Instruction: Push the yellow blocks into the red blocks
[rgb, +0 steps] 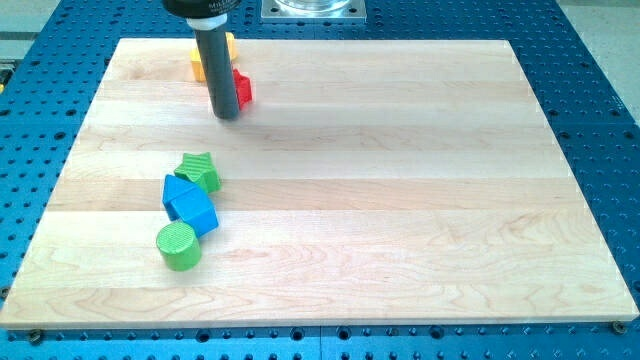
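My rod comes down from the view's top and my tip (227, 116) rests on the board near the top left. A red block (242, 88) shows just to the right of the rod, partly hidden behind it. A yellow block (199, 66) shows to the rod's left and above it, also partly hidden; its shape cannot be made out. The yellow and red blocks sit close together behind the rod; whether they touch is hidden. My tip is just below and in front of both.
A green star block (200, 171), a blue triangle block (188, 205), a blue cube, and a green cylinder (179, 246) cluster at the left middle of the wooden board (400, 200). A blue perforated table surrounds the board.
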